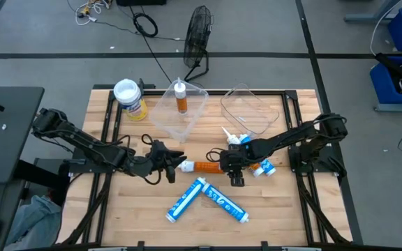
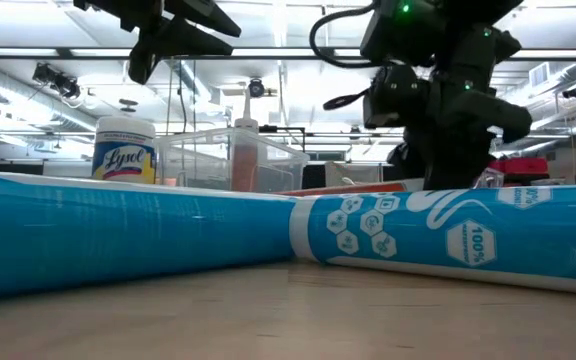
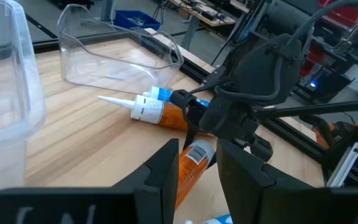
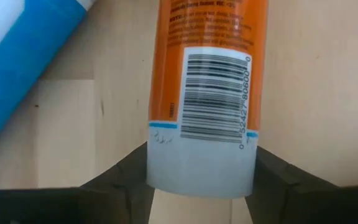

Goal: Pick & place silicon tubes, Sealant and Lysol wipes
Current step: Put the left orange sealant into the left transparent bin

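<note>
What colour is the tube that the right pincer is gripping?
Orange, with a barcode label and pale end; the right wrist view shows it best.

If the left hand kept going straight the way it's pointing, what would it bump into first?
Probably the orange tube lying just ahead of the left hand on the table. The right hand is clamped round that tube's far end, so it would come next. Depth is hard to judge.

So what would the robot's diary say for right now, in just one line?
right hand: fingers around orange tube on table | left hand: open near its nozzle | Lysol wipes: upright, untouched
</note>
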Robot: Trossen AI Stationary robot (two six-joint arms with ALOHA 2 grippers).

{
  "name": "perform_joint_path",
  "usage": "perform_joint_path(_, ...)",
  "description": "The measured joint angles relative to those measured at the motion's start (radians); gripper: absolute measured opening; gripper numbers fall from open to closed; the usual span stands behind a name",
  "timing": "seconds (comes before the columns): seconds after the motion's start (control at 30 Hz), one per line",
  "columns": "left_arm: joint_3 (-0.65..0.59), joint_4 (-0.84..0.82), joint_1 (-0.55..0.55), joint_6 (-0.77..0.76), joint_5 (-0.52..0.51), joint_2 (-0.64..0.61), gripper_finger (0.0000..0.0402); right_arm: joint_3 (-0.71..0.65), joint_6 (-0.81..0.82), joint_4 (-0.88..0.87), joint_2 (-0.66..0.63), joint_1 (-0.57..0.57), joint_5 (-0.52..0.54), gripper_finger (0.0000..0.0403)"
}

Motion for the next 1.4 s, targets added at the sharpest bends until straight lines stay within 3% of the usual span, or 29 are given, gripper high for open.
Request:
perform_joint_path(0.27,0.000,-0.007,0.001,0.022,-0.003,0.000,0.0112,0.000,0.030,0.063,0.032,-0.034,-0.004,0.0232)
perform_joint_path(0.63,0.000,-0.026,0.000,0.015,-0.002,0.000,0.0112,0.000,0.068,0.084,0.033,-0.061,-0.125,0.0236)
perform_joint_path(0.9,0.000,-0.028,-0.001,0.007,0.001,0.000,0.0112,0.000,0.080,0.091,0.033,-0.061,-0.129,0.0196)
perform_joint_path(1.17,0.000,-0.030,-0.060,-0.192,-0.002,0.000,0.0107,0.000,0.080,0.091,0.024,-0.060,-0.127,0.0181)
perform_joint_path(1.4,0.000,-0.035,-0.098,-0.196,-0.105,0.000,0.0086,-0.001,0.076,0.121,-0.024,-0.055,-0.127,0.0175)
